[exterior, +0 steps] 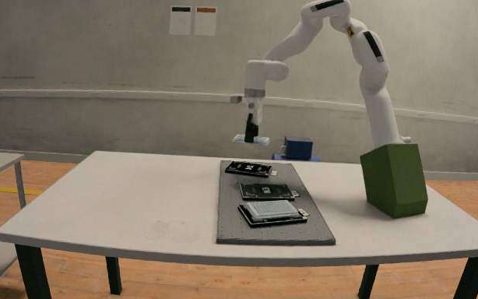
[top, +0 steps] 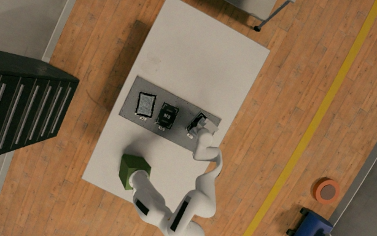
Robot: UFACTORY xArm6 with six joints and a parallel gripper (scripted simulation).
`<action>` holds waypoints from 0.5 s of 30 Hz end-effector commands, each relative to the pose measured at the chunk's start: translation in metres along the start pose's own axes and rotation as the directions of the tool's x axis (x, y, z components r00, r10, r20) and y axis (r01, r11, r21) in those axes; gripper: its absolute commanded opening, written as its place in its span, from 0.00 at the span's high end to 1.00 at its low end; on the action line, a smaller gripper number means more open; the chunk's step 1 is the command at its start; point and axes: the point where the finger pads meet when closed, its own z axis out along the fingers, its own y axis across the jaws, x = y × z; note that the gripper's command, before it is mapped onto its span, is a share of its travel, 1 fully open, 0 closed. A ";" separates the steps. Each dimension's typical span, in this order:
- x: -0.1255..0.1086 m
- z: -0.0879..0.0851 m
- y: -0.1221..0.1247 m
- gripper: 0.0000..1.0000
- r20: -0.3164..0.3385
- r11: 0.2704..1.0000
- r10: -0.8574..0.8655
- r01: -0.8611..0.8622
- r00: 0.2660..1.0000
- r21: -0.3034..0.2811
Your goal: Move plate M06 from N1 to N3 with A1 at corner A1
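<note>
My gripper (exterior: 251, 137) (top: 202, 126) is shut on plate M06 (exterior: 261, 141) (top: 204, 123), a pale flat well plate. It holds the plate level in the air above nest N1 (exterior: 248, 168) (top: 195, 121), the black nest at the far end of the grey deck (exterior: 230, 226) (top: 178, 129). Nest N3 (exterior: 266, 194) (top: 167, 115) is the black middle nest and has nothing in it. Plate M09 (exterior: 272, 209) (top: 145, 104) lies flat on nest N2 at the near end. In the overhead view the wrist hides part of N1 and the fingers.
The arm's green base block (exterior: 395, 179) (top: 132, 169) stands on the white table (exterior: 129, 202) (top: 188, 49) beside the deck. Small white name signs lie next to each nest. A black drawer cabinet (top: 22, 104) stands off to one side of the table.
</note>
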 end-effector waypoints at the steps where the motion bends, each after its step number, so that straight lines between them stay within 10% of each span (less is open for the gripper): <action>1: 0.001 -0.002 0.000 1.00 -0.003 1.000 0.001 -0.001 1.000 0.001; 15: -0.016 -0.002 -0.036 1.00 -0.003 0.965 -0.263 0.263 0.965 0.000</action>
